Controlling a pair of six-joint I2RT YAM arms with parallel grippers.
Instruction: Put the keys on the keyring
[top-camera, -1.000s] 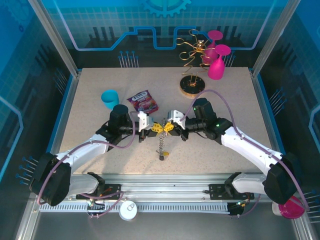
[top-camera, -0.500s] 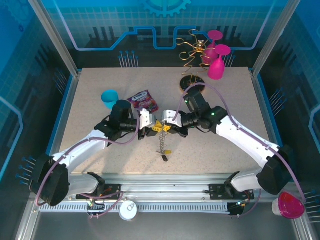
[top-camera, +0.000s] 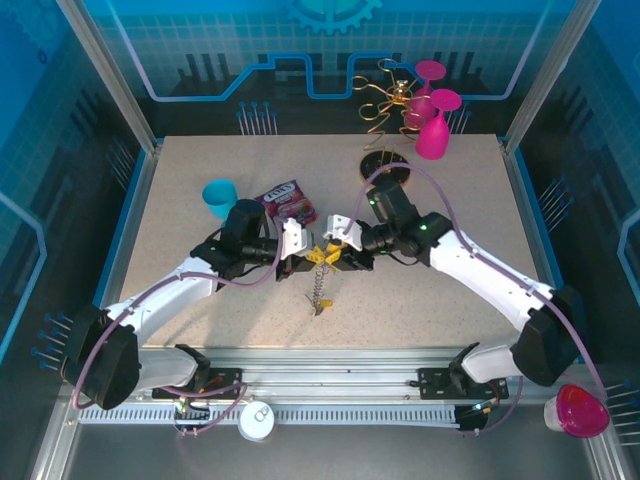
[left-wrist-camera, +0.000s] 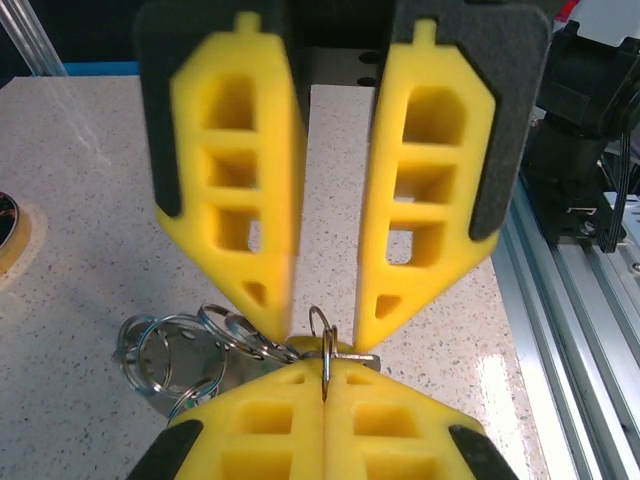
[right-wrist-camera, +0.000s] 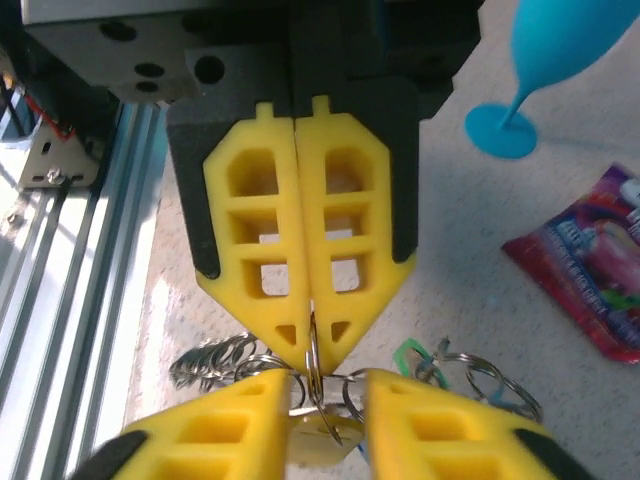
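Observation:
My left gripper (left-wrist-camera: 325, 372) is shut on the thin metal keyring (left-wrist-camera: 322, 345), pinching it edge-on above the table. From the keyring a silvery chain (top-camera: 318, 290) hangs down to the tabletop. My right gripper (right-wrist-camera: 328, 378) faces the left gripper (right-wrist-camera: 312, 350) tip to tip. Its jaws stand open on either side of the keyring (right-wrist-camera: 315, 372) without touching it. A pale key (right-wrist-camera: 328, 445) dangles under the keyring between the right fingers. A green key head (right-wrist-camera: 415, 358) with small split rings lies just to the right. Both grippers meet at mid-table, left gripper (top-camera: 303, 258) and right gripper (top-camera: 340, 255).
A purple snack packet (top-camera: 287, 203) and a blue glass (top-camera: 220, 196) lie behind the left arm. The gold curly wire stand (top-camera: 385, 130) and pink glasses (top-camera: 432, 120) are at the back right. A pink cup (top-camera: 578, 410) sits off the table's near right corner.
The right gripper's jaws have parted from shut to open around the keyring. Both grippers drifted slightly, staying at about the same height.

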